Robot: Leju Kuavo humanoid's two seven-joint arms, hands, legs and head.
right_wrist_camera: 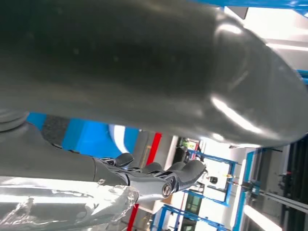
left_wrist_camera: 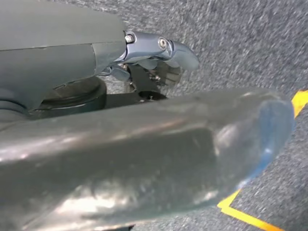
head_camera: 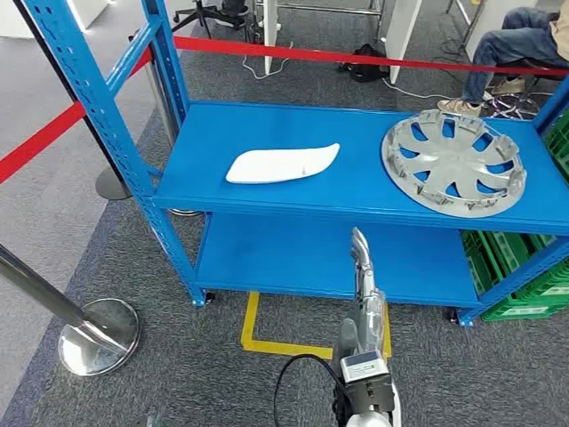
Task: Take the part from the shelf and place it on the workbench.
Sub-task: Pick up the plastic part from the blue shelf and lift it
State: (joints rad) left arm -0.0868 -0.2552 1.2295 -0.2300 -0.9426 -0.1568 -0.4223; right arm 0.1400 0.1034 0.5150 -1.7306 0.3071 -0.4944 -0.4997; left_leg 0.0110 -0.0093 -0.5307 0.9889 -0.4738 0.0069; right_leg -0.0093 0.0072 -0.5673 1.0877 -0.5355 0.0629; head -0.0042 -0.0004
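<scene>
**The hand is empty and the part waits on the shelf**

The white part (head_camera: 282,165) lies flat on the top board of the blue shelf (head_camera: 201,133). Nothing touches it. Near it on the same board, but apart from it, lies a big silver wheel cover (head_camera: 452,162).

The right hand (head_camera: 362,267) is up in front of the shelf, higher than the top board. Its fingers (right_wrist_camera: 181,172) point straight out, lie side by side and hold nothing. The left hand (left_wrist_camera: 160,53) hangs low over the grey floor. Its fingers are curled in a little and hold nothing too.

What could go wrong? I think these things:

- The right hand is higher than the top board. If it comes down too soon, it could bump the edge of the shelf or slip under it to the lower board.
- The part is thin and flat and looks smooth. Fingers could push it away across the board and not get under it. It may slide to the back or off the side.
- The part is long. If the hand takes it at one end, it may tip and fall.
- The wheel cover is close. A wide reach may knock it, or the hand may take the wrong thing.
- A person (head_camera: 516,44) sits behind the shelf, and a red rope (head_camera: 348,58) runs there, so a long push could send the part that way.
</scene>
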